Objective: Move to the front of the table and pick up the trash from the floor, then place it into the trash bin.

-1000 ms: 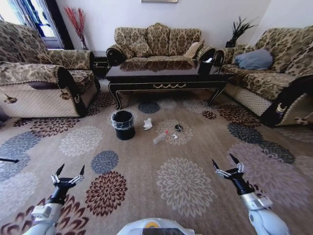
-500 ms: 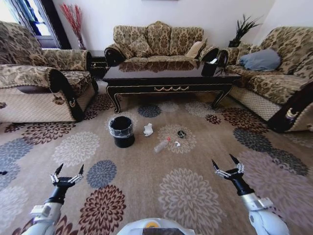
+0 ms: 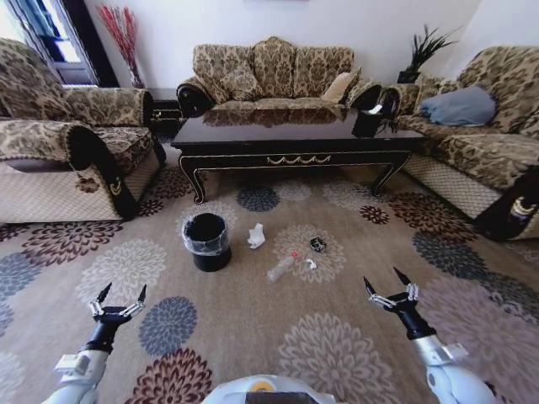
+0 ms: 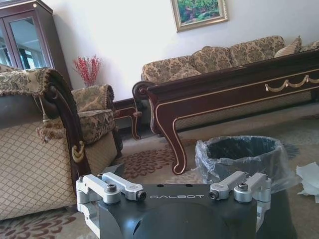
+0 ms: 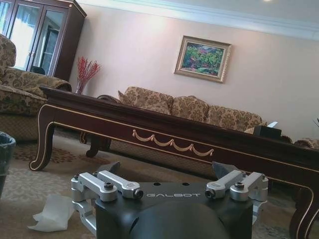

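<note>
Carpet (image 3: pixel 354 337) with large flower medallions is seen across the floor. Low on the left, the left gripper (image 3: pixel 118 303) is held above it with its fingers spread apart, nothing between them. Ahead of it stands the trash bin (image 3: pixel 206 241), a small black bucket lined with a shiny bag (the same bin (image 4: pixel 239 159) is seen close beyond that wrist). Just right of the bin lies a crumpled white tissue (image 3: pixel 256 236), then a clear plastic bottle (image 3: pixel 280 267) with a red cap, a tiny white scrap (image 3: pixel 311 263) and a small black wrapper (image 3: pixel 317 244), all on the floor and apart from one another. Behind them the table (image 3: pixel 295 139) of dark glossy wood is set across the view. Low on the right, the right gripper (image 3: pixel 388 286) is likewise held open and empty above the floor.
</note>
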`<state>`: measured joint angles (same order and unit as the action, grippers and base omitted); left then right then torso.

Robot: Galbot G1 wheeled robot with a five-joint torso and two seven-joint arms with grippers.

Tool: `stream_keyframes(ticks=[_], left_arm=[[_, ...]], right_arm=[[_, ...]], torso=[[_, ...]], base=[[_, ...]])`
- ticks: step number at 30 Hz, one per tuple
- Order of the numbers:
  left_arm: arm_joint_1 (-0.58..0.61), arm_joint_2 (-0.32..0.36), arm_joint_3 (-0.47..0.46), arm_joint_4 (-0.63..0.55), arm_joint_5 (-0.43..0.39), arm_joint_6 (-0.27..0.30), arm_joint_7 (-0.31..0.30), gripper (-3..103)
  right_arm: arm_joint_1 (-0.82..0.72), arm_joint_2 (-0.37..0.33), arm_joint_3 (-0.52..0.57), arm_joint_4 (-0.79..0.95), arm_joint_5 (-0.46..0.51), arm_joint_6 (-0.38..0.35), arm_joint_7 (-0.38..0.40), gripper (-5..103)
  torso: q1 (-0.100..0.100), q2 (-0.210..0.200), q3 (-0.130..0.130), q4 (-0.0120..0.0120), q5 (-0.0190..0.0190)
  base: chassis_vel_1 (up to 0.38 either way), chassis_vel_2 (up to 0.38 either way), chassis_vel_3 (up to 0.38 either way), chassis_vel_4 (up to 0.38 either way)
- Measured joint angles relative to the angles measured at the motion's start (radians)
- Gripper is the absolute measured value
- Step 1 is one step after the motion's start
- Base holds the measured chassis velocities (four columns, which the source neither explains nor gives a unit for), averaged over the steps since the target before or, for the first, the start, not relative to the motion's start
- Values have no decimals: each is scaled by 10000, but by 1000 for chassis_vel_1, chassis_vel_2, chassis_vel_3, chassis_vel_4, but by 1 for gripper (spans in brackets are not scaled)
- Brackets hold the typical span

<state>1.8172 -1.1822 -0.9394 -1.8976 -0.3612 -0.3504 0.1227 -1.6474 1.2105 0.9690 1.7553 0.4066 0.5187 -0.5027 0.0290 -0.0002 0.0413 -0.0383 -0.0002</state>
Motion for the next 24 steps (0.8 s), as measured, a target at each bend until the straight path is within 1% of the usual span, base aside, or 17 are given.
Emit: stream_keyframes(ticks=[19,24], left_arm=[[73,0,-21,6,-45,-70,-1,100],[-18,138,-20,7,40,-20,-17,100]], right_arm=[[-1,-69,-16,71,-55,-23,-11,100],[-39,56,-82,63,45,167,-164,100]], torso=[[0,1,1,0,1],[2,1,3,0,2]], base=[[-174,180,172,-174],[-155,149,148,-136]])
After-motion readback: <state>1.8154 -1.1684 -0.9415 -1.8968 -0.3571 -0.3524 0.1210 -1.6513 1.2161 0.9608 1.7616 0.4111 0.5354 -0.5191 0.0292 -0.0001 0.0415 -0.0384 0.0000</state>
